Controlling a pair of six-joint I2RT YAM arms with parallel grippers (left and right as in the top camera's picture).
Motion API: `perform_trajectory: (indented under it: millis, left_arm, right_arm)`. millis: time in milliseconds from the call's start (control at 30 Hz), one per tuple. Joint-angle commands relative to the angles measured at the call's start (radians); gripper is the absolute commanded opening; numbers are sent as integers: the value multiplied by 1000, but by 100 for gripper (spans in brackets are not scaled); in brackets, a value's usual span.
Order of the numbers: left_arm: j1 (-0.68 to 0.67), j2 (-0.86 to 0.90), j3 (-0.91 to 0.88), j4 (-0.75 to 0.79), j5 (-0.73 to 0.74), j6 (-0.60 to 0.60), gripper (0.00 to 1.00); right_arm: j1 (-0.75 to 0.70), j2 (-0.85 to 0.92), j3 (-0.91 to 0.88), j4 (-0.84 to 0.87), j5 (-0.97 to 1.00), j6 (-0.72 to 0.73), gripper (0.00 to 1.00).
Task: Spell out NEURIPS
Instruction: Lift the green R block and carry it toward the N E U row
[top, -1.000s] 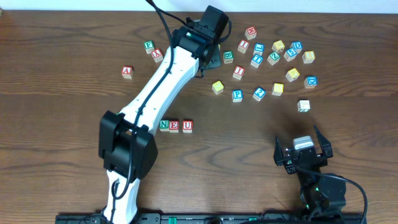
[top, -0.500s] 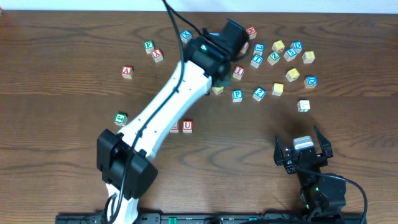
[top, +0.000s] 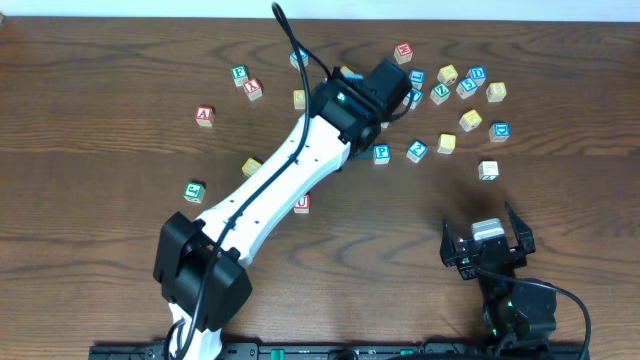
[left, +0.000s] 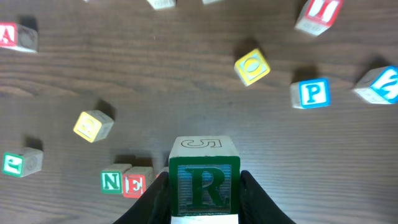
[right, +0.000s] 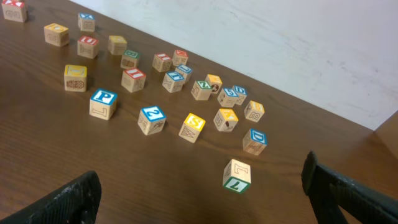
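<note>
Block (left: 204, 185) lettered green R sits clamped between left jaws.

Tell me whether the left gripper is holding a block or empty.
Holding: the left gripper clamps the green R block between both fingers.

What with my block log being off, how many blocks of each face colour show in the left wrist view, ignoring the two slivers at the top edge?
Red blocks: 4
Green blocks, counting the held R: 3
Blue blocks: 2
Yellow blocks: 2
Total: 11
</note>
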Motion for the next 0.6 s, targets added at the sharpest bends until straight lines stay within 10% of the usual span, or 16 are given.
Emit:
perform_trajectory:
  millis: [0,567]
  left_arm:
    - [-12,-49,-97,39,-19,-26,8]
    - [-17,-282,-606,401,256,-39,8]
  right_arm:
    - [-13,-6,-2,-3,-2,13,99]
    - [-13,-6,-2,-3,-2,13,99]
